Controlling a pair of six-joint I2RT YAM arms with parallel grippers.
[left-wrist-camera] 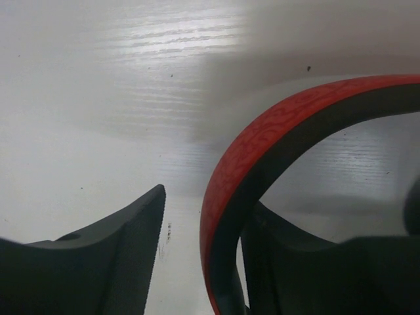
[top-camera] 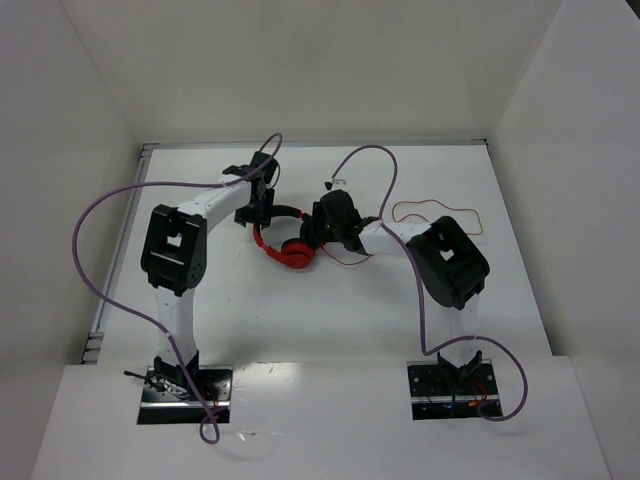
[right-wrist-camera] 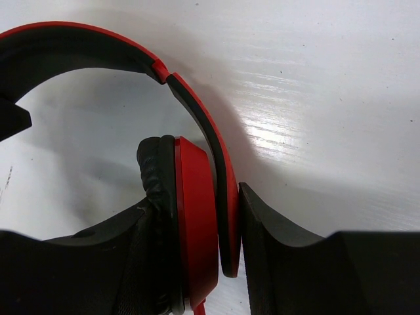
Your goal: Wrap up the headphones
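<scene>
Headphones (top-camera: pixel 296 256) — ear cup (right-wrist-camera: pixel 197 223) clamped in right jaws, headband (left-wrist-camera: pixel 243 170) loose between half-open left jaws.

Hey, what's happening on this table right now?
Two robot arms are working on red headphones in the middle of the table. The right gripper is clamped on one ear cup. The left gripper straddles the headband, jaws not closed on it. The thin red cord lies in a loose loop to the right, not wrapped yet.
</scene>
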